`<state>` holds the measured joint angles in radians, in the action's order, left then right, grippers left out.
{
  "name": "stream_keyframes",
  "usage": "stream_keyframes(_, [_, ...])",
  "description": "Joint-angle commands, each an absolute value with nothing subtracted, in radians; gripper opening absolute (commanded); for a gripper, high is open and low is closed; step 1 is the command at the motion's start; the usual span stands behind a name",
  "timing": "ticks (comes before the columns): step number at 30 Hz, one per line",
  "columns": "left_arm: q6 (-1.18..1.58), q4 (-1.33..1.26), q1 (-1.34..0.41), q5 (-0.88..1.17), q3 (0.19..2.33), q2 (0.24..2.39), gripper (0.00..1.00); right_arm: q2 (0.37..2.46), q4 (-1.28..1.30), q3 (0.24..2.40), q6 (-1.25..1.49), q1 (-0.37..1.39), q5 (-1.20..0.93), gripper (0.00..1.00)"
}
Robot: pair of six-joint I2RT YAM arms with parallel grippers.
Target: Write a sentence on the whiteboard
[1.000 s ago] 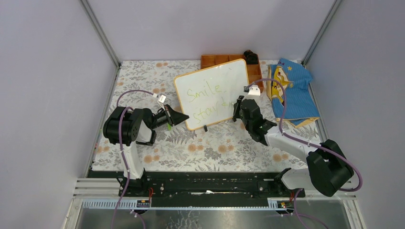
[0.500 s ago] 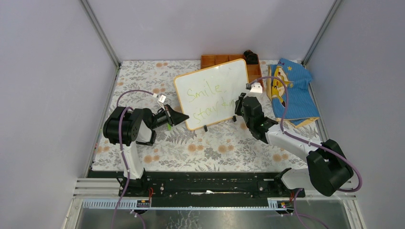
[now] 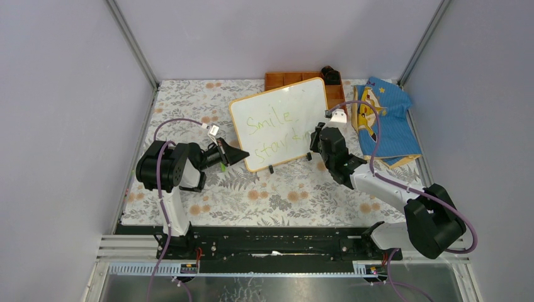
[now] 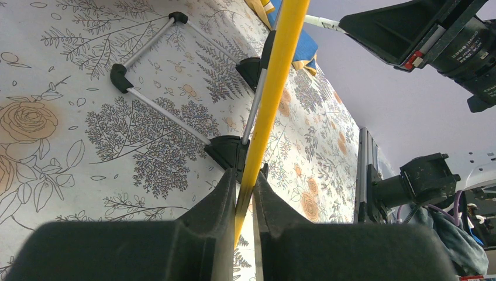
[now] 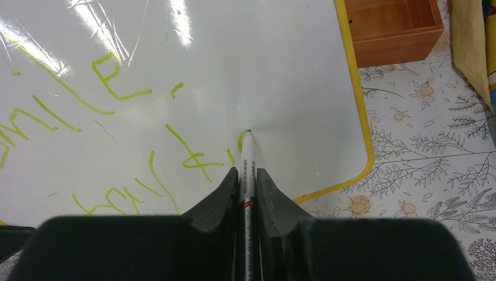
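Observation:
The whiteboard (image 3: 281,123) stands tilted on small black feet mid-table, its frame yellow-orange. On it are yellow-green words, "Smile" above "stay k" (image 3: 277,138); these strokes also show in the right wrist view (image 5: 117,146). My left gripper (image 3: 242,154) is shut on the board's left frame edge (image 4: 272,88). My right gripper (image 3: 313,139) is shut on a white marker (image 5: 247,170) whose green tip touches the board at the newest stroke.
An orange compartment tray (image 3: 283,80) sits behind the board, with a black object (image 3: 330,73) at its right end. A blue patterned cloth bag (image 3: 384,119) lies at the right. The floral mat covers the table.
My right gripper shifted slightly right and up along the board with the marker, adding to the second line. The left gripper and board stayed still.

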<state>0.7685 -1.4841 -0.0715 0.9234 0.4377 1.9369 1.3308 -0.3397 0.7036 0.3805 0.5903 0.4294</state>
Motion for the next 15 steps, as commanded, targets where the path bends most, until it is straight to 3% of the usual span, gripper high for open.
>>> stream_keyframes(1, [0.750,-1.374,-0.072,0.885,0.439,1.945,0.00,1.321,-0.334,0.692,0.404,0.577,0.457,0.00])
stream_keyframes(15, [0.749,-1.372,-0.072,0.885,0.439,1.944,0.00,1.310,-0.331,0.655,0.428,0.578,0.436,0.00])
